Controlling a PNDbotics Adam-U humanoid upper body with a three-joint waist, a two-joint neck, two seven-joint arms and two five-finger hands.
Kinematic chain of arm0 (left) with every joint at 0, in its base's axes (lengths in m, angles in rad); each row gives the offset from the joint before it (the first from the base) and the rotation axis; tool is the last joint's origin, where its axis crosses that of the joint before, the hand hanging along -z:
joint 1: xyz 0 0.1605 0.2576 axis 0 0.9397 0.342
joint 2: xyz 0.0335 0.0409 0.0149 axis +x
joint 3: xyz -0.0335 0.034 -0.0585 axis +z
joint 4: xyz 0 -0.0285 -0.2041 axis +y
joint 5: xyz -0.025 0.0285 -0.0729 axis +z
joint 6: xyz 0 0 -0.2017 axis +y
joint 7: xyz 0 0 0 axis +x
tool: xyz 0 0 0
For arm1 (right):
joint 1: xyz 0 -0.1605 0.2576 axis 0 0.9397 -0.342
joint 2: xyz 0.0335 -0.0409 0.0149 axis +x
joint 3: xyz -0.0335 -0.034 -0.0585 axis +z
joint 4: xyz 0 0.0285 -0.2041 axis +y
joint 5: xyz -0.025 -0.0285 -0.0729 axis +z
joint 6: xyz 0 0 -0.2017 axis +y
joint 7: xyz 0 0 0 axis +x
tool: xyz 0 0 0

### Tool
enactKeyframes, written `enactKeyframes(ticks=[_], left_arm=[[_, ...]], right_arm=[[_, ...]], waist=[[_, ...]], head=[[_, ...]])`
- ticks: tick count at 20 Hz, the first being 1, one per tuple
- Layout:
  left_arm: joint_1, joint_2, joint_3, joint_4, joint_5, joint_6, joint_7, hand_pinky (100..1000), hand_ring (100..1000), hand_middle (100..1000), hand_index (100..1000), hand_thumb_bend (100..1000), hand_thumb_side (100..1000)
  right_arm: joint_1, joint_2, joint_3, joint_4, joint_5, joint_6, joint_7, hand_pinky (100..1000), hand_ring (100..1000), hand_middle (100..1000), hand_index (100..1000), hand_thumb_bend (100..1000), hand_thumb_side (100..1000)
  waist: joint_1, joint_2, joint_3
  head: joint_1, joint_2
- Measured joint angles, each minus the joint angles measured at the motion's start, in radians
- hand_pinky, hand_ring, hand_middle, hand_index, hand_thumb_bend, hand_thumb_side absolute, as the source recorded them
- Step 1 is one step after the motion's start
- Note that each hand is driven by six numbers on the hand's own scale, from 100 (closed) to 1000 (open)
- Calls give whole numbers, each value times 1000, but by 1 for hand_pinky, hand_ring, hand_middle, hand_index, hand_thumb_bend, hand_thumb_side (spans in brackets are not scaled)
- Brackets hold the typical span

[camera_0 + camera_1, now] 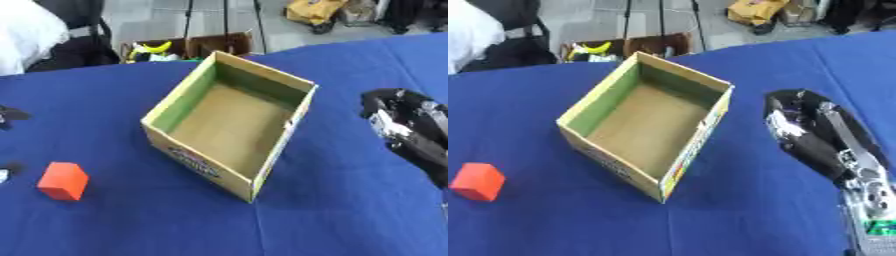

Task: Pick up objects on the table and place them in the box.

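- The box (229, 125) sits open and looks empty in the middle of the blue table (350, 210).
- 1 orange block (63, 181) lies on the cloth to the box's left, well apart from it.
- The right hand (798, 127) hangs right of the box, holding nothing; I cannot tell how its fingers are set.
- Dark bits of the left hand (10, 116) show at the left edge, fingers unreadable.
- Risk: reaching for the block from the right could knock the box aside.
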Motion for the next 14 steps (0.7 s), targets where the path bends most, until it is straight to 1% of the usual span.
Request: enactKeyframes(ticks=[2, 5, 6, 10, 13, 14], left_arm=[[-13, 2, -16, 10, -1, -7, -45, 643, 834, 935, 1000, 513, 522], [-22, 6, -31, 17, 1, -15, -111, 656, 839, 940, 1000, 614, 483], [-25, 6, -35, 17, 3, -11, -124, 659, 840, 940, 1000, 628, 481], [-36, 6, -43, 16, 7, 8, -143, 658, 832, 912, 1000, 601, 476], [-39, 6, -55, 21, 13, 14, -150, 647, 818, 907, 1000, 612, 457], [-41, 5, -60, 26, 19, 18, -153, 644, 815, 906, 1000, 608, 464]], right_arm=[[0, 0, 0, 1, 0, -1, 1, 853, 843, 537, 739, 100, 481], [0, 0, 2, 3, 0, -1, 1, 854, 843, 536, 739, 100, 479], [1, 0, 3, 3, 0, -1, 2, 854, 843, 536, 739, 100, 479], [1, 0, 5, 4, 0, -1, 2, 853, 842, 536, 739, 100, 480], [1, 0, 5, 5, 0, -1, 2, 853, 842, 536, 739, 100, 480], [1, 0, 5, 5, 0, -1, 2, 853, 842, 536, 739, 100, 479]], waist=[[2, 0, -4], [3, 0, -6], [4, 0, -6], [7, 0, -9], [6, 0, -15], [6, 0, -17]], head=[[2, 0], [5, 0], [6, -1], [7, -4], [12, -5], [14, -5]])
